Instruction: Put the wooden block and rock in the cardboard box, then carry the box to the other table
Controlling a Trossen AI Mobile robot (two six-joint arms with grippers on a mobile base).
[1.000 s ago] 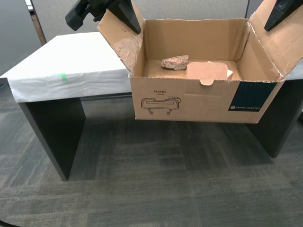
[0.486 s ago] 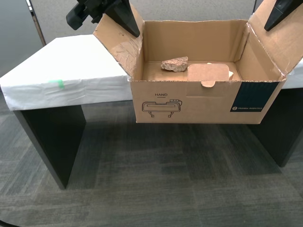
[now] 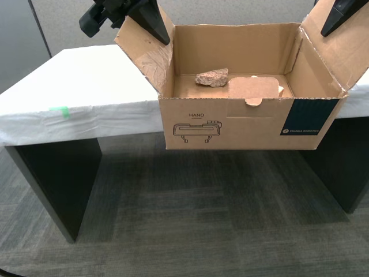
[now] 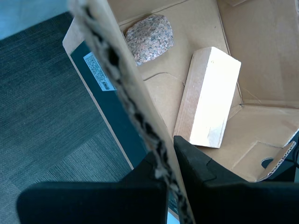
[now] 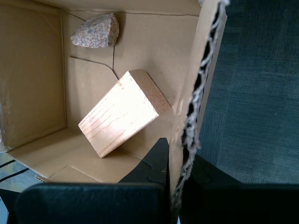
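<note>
The cardboard box [image 3: 230, 124] hangs in the air in front of the other table [image 3: 86, 75], a white-cloth table with a green tape mark [image 3: 59, 111]. My second gripper [image 4: 170, 149] [image 3: 154, 26] is shut on the box's side flap at the exterior view's left. At the exterior view's right, my first gripper [image 5: 180, 154] [image 3: 335, 18] is shut on the opposite flap. The rock [image 3: 211, 77] [image 4: 149, 37] [image 5: 96, 31] lies inside by the back wall. The wooden block [image 5: 119, 114] [image 4: 208, 98] lies on the box floor beside it. A folded-in cardboard tab [image 3: 252, 88] mostly hides the block in the exterior view.
Grey carpet [image 3: 190, 219] lies under the box. The table's dark legs stand at the exterior view's left [image 3: 52, 184] and right [image 3: 346, 161]. A grey partition [image 3: 63, 23] rises behind the table.
The background has shifted: the table and its green mark sit lower and further left, so the camera has moved nearer. The box and both grippers keep their places in view.
</note>
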